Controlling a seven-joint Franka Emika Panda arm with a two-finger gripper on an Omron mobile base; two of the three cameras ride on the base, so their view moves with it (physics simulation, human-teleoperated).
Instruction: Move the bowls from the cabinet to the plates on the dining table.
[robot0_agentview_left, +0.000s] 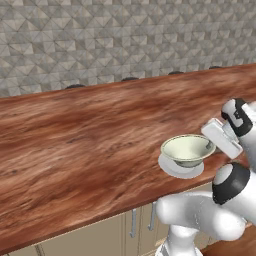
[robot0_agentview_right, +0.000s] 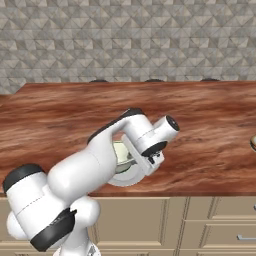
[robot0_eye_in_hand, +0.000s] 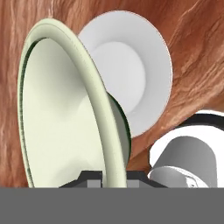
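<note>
The tool (robot0_eye_in_hand: 109, 177) is clenched on the rim of the pale green bowl (robot0_agentview_left: 188, 149), with one finger tip on each side of the thin wall, as the hand view shows. The bowl is over a white plate (robot0_agentview_left: 180, 168) near the front edge of the dining surface (robot0_agentview_left: 75, 145), which is glossy reddish-brown wood. From the left base view the bowl looks upright and seems to rest on the plate, but I cannot tell if it really touches. In the right base view the white arm covers most of the bowl and the plate. Beige drawers (robot0_agentview_right: 220, 220) are under the surface, and a grey tiled wall (robot0_agentview_right: 128, 40) is behind it
</note>
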